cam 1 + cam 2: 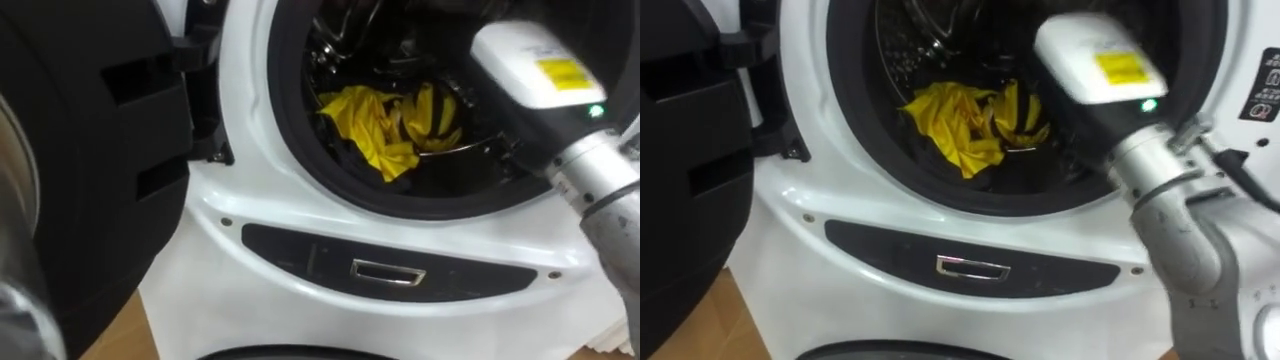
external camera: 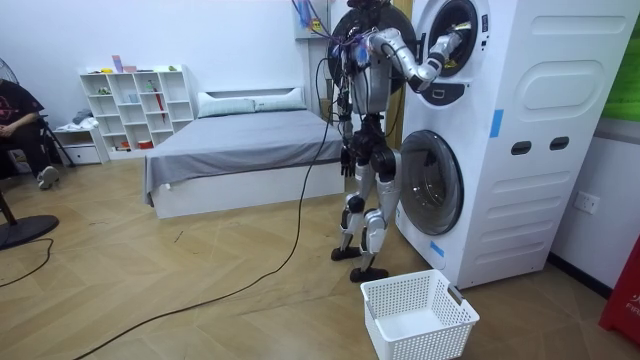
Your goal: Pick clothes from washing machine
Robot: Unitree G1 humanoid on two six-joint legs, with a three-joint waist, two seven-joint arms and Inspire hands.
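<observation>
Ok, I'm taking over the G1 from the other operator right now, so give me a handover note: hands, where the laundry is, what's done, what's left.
Right hand: reached into the drum of the upper washing machine, at the yellow cloth. I can't tell whether it has a grip.
Left hand: open.
Things: the yellow cloth lies at the bottom of the drum. The machine's door is swung open to the robot's left. The white laundry basket sits on the floor by the robot's feet, with no clothes in it.
Done: door open, arm in.
Left: secure the cloth, pull it out, probably drop it in the basket.
</observation>
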